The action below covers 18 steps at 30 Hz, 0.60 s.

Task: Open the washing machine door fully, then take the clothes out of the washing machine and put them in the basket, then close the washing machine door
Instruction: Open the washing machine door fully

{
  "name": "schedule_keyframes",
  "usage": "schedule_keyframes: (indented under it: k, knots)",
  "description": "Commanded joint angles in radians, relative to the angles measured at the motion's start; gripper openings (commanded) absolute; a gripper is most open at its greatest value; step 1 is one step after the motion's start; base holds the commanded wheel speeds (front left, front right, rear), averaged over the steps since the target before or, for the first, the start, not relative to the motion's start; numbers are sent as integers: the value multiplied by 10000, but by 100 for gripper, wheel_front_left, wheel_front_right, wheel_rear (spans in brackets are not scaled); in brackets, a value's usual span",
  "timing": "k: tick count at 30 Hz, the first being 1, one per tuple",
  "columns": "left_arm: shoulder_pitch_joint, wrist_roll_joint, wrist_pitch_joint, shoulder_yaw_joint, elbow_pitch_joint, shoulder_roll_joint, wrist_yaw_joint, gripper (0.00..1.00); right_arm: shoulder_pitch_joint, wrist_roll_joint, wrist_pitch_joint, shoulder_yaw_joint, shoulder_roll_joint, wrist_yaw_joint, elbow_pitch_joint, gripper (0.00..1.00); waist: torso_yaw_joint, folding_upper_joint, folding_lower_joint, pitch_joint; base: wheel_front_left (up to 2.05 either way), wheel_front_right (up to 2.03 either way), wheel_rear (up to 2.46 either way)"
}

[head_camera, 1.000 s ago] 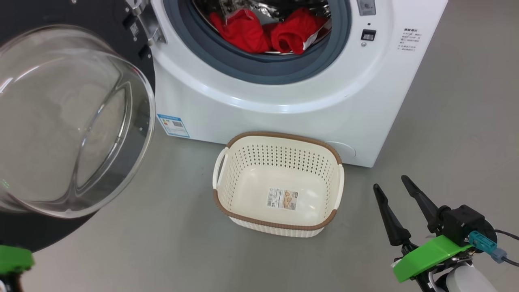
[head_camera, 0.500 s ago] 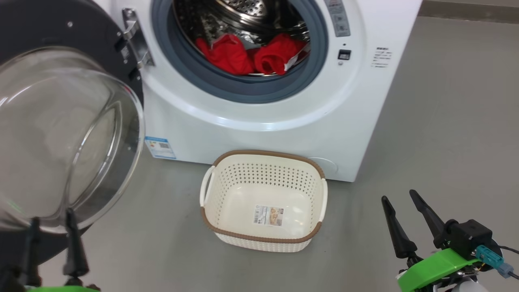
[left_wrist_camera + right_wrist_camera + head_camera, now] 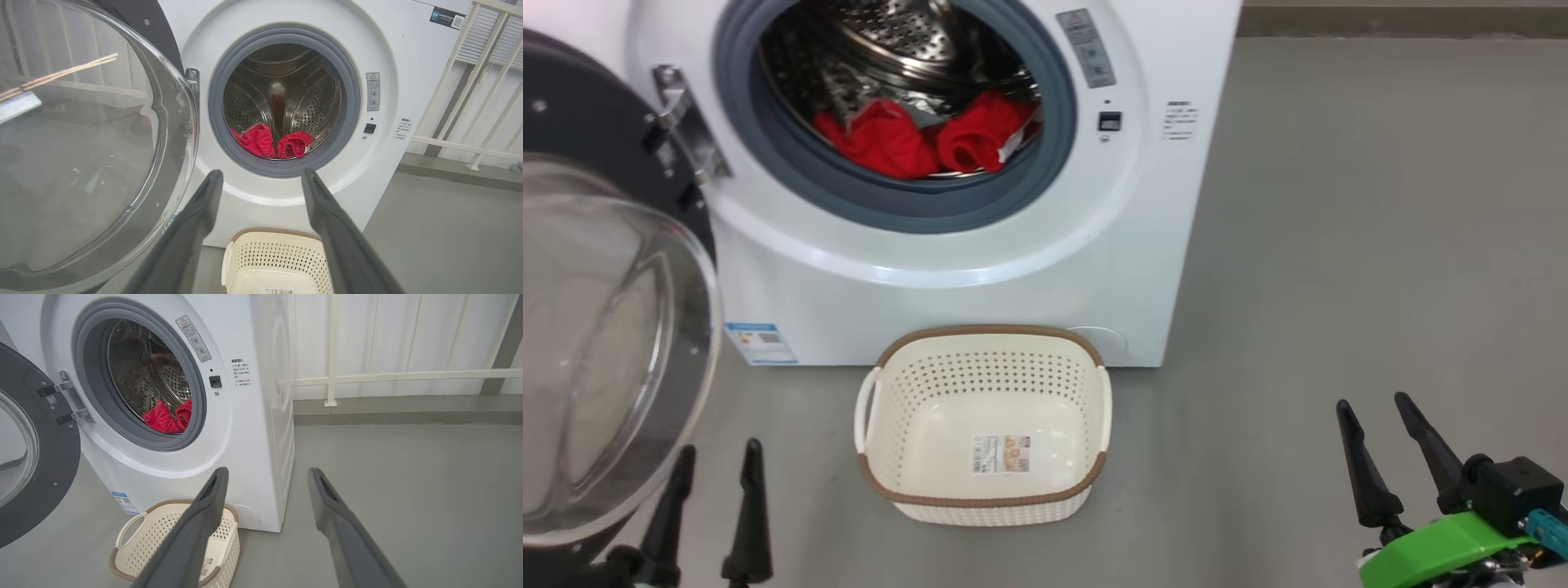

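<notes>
The head camera has swung right, showing more of the left gripper (image 3: 719,447); its jaws and those of the right gripper (image 3: 1372,402) stand spread. The clothes (image 3: 915,139) lie low in the washing machine (image 3: 1013,269): best to reach in low and pinch a thick fold.

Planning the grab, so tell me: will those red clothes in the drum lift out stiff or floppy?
Probably floppy: the clothes lie crumpled in soft folds, so they would likely drape. Likely light, being smaller than the basket. They might drag on the grey rubber ring.
</notes>
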<state>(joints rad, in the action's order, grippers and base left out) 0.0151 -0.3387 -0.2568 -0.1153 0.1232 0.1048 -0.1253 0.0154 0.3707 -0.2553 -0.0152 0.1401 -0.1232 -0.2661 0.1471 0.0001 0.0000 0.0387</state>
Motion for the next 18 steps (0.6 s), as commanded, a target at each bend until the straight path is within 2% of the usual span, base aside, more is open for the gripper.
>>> schedule_keyframes:
  k: [1, 9, 18]
  knots:
    - [-40, -68, -49, -236, -286, 199, -53, 100, -53, 32, -65, -157, 134, -75, 268, 100, -367, -1, 0, -61, 0, 0, 0]
    - [94, -347, -49, 407, -363, 163, -53, 100, -145, 48, -65, 53, 199, -75, 320, 100, -1187, -1, 0, 8, 0, 0, 0]
    - [-67, -491, -49, 759, -277, 108, -53, 100, -251, 36, -65, 276, 169, -75, 440, 100, -1524, -1, 0, 76, 0, 0, 0]
